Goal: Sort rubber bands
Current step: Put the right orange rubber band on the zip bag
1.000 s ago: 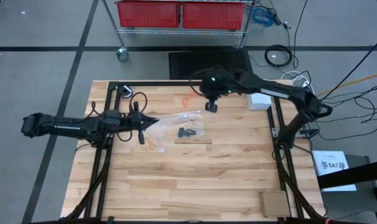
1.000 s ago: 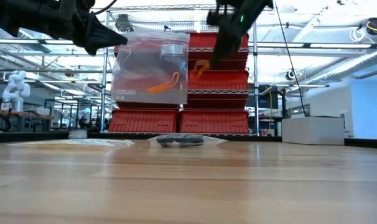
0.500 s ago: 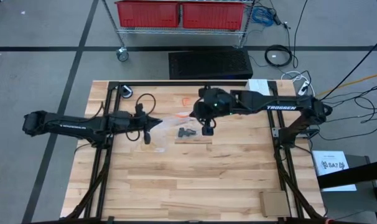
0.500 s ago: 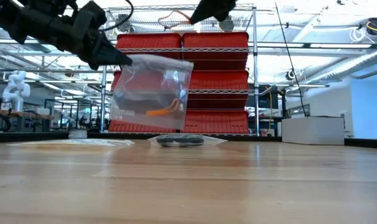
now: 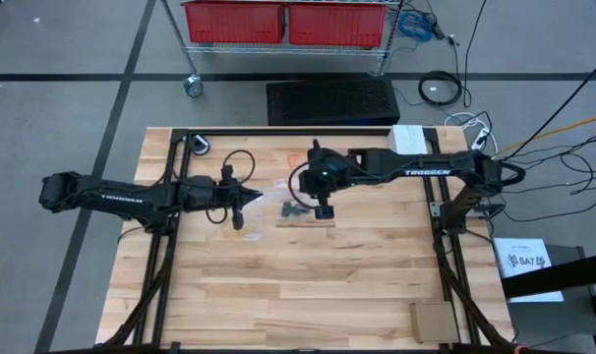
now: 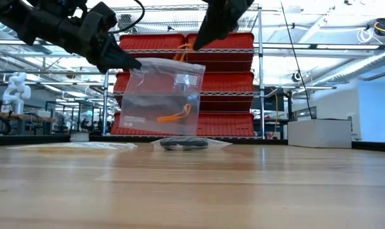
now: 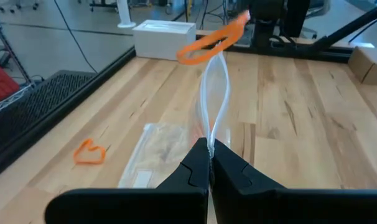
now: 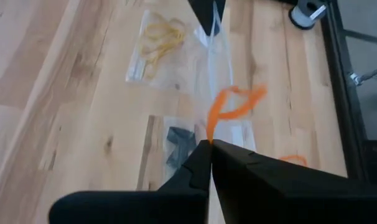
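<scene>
**Orange band poised over held-open bag**

Nearest the low camera: bare wooden table (image 6: 192, 191), nothing resting on that part. Further back, flat on the boards, a bag with the black rubber bands (image 6: 183, 144), and beside it a bag with the pale yellow rubber bands (image 8: 162, 32), both set aside, presumably finished colours.

Above these, hanging clear of the table: clear plastic bag (image 6: 162, 95), pinched at one top corner by the left gripper (image 6: 130, 63), jaws clenched on the film. Held aloft probably so the mouth falls open and faces upward for loading. One orange band (image 6: 175, 116) already lying inside.

Directly over the bag mouth: right gripper (image 6: 200, 39), jaws clamped on an orange rubber band (image 8: 231, 104), loop dangling below the fingertips. Seen from the left wrist, same loop sits right at the parted bag lips, so alignment looks good for a drop or push-in. Judged step: inserting orange bands, partway through.

Further off, near the table's far edge: one loose orange band (image 7: 89, 151) on the wood, not yet collected.

Beyond the table: red bins (image 6: 218, 83) on a wire rack.
</scene>
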You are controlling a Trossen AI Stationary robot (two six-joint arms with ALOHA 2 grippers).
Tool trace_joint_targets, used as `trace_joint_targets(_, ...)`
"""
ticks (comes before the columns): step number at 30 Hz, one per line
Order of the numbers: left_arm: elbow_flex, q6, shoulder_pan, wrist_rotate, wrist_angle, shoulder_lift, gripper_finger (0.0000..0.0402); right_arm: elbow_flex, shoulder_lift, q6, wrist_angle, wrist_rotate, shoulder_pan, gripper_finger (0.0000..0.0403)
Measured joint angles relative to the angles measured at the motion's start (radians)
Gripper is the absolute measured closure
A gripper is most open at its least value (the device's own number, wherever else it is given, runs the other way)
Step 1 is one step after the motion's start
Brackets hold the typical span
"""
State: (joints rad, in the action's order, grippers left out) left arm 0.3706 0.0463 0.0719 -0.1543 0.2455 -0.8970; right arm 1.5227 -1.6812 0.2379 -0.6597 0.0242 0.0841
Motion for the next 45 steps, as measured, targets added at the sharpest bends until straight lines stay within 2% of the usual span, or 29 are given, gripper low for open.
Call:
trace_joint_targets(18,0.0,-0.001,0.0,0.017,0.01,-0.035,0.0398,0.056,-0.005,-0.003,-0.029,-0.03,-0.014,0.0403)
trace_joint_targets(33,0.001,-0.001,0.0,0.056,0.021,-0.035,0.0398,0.058,-0.073,0.017,-0.053,-0.027,-0.013,0.0403)
trace_joint_targets(45,0.001,-0.001,0.0,0.075,0.022,-0.035,0.0398,0.147,-0.071,0.013,-0.102,-0.022,-0.011,0.0403)
